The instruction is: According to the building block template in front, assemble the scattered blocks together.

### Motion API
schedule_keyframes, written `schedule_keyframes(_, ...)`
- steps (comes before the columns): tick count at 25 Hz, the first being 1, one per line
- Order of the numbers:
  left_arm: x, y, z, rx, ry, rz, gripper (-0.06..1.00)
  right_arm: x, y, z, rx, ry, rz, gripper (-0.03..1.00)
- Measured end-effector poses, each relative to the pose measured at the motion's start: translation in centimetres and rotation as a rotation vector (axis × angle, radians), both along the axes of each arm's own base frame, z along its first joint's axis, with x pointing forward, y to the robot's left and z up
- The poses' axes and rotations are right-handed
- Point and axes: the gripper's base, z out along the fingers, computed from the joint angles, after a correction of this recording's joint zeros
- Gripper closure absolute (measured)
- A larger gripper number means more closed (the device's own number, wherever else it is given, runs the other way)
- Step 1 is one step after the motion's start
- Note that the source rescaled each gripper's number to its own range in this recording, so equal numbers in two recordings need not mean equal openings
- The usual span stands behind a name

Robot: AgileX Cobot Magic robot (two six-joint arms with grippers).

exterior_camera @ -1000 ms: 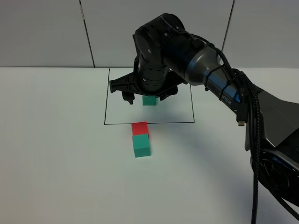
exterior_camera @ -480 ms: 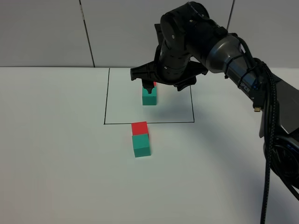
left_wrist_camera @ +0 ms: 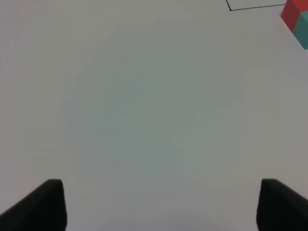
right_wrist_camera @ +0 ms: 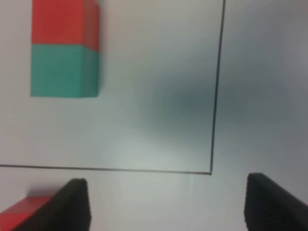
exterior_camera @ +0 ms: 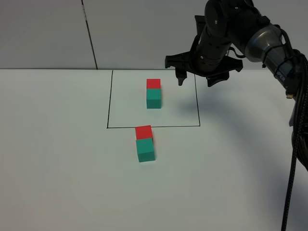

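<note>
Right tool [exterior_camera: 196, 79], spread wide and empty, hovers beyond the black outline's [exterior_camera: 199, 108] far right corner. Framed pair [exterior_camera: 153, 93] and outside pair [exterior_camera: 144, 143] both lie red-far, teal-near, nearer this arm.

The black right arm [exterior_camera: 262, 43] reaches in from the right side of the exterior high view, its dark grey, glossy forearm sloping up and leftward to a bulky black wrist housing [exterior_camera: 226, 24]. Black cables [exterior_camera: 294, 125] run along the arm's outer side. Below the wrist hangs the right gripper [exterior_camera: 197, 78], pointing downward, its two short black fingers [exterior_camera: 181, 76] spread wide apart with nothing between them. It hovers in the air, touching nothing.

In the right wrist view the two black fingertips [right_wrist_camera: 72, 202] sit far apart at the frame's edges, empty.

The left gripper [left_wrist_camera: 159, 204] shows only in its own wrist view: two black fingertips [left_wrist_camera: 45, 204] set wide apart, holding nothing.
</note>
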Motion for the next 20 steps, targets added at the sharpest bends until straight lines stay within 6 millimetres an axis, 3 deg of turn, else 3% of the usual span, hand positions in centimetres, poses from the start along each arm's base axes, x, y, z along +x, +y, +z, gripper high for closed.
schedule_keyframes(7,0.0,0.0,0.0,0.0,0.0,0.0,0.17,1.2,-3.6,0.0,0.03,0.01,-0.055,0.27)
schedule_keyframes(20,0.0,0.0,0.0,0.0,0.0,0.0,0.17,2.0,-7.1,0.5,0.062,0.007,-0.106,0.28)
